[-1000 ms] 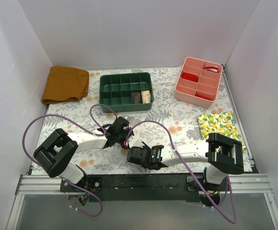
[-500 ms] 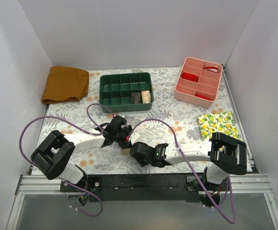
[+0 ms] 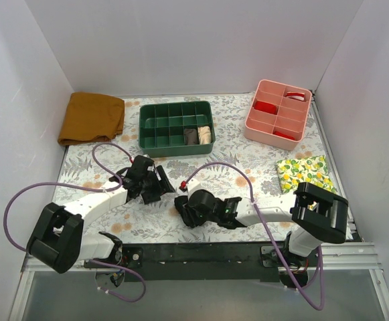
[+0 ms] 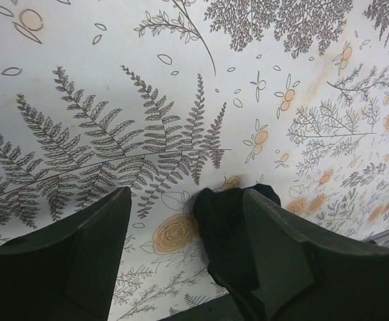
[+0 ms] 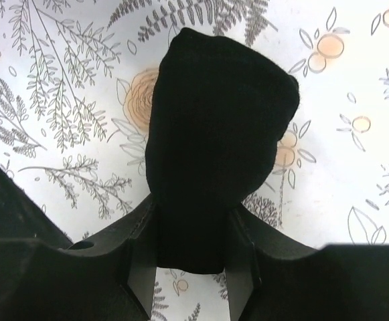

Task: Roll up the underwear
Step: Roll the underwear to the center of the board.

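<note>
Right wrist view: soft black fabric underwear (image 5: 217, 147) sits as a compact, rounded bundle, its far end resting on or just above the fern-and-flower printed worktop (image 5: 60, 80). Right fingers (image 5: 139, 234) pinch the near end from both sides. No loose flaps show. Grey label patch not seen.

Left wrist view: left fingers (image 4: 80, 257) spread wide, worktop and part of the underwear showing between them. The underwear shows as a dark lump beside the finger on the picture's right. Cannot tell whether cloth and finger touch.

Top external view: both arms reach toward mid-worktop near the front edge, their tips near each other. The bundle is hard to pick out from the dark right fingers here. Dark green compartment tray (image 3: 155, 122) lies at the back, a few rolled cloths in its right-hand cells. Pink plastic compartment tray (image 3: 266, 126) is at back right, mustard-brown folded cloth (image 3: 92, 117) at back left, yellow lemon-print cloth (image 3: 306, 174) at right; all well apart from the arms.

Progress, by judgement: rolling looks essentially done, the garment being tight and tube-like. Left to do: let go without the roll springing open. The free left fingers could steady it.
</note>
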